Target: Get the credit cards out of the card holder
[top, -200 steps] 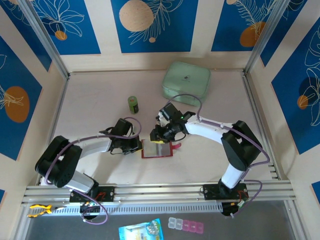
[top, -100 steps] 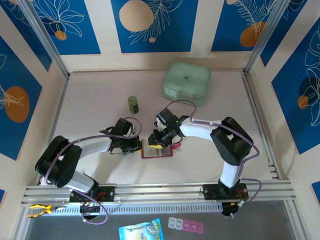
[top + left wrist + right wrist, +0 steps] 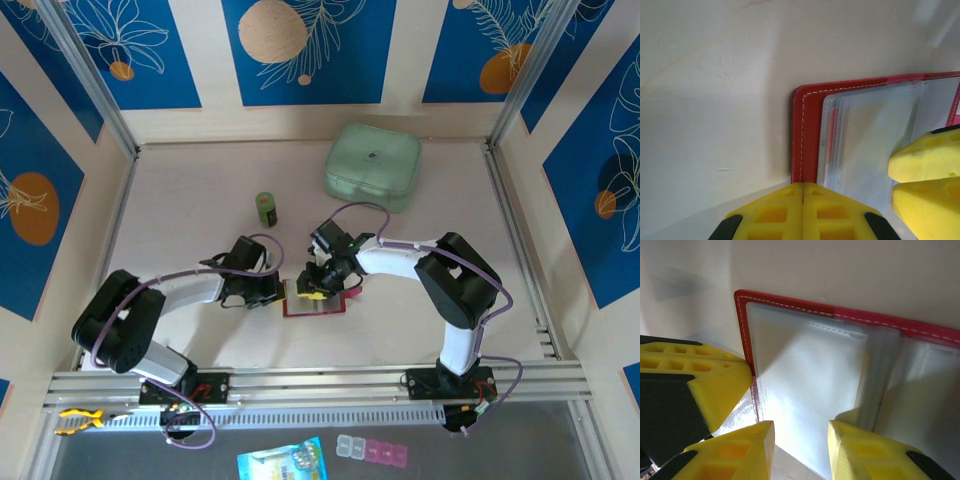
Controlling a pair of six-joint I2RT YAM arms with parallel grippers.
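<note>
The left jaws are pressed together, tips at the left edge of the open red card holder (image 3: 317, 300). The right jaws stand a little apart, tips on its clear pockets (image 3: 805, 380). The left arm (image 3: 180, 290) and right arm (image 3: 400, 258) bend low, reaching toward each other, and the holder lies flat on the pale surface (image 3: 200, 200), well apart from the mint-green case (image 3: 372, 165) at the back.

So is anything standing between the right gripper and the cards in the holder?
Only the holder's own clear pockets. The right gripper hangs open directly over the opened card holder, with no other object between; a reddish card edge sits inside the sleeves. The left gripper, shut, is at the holder's edge, aside.
</note>
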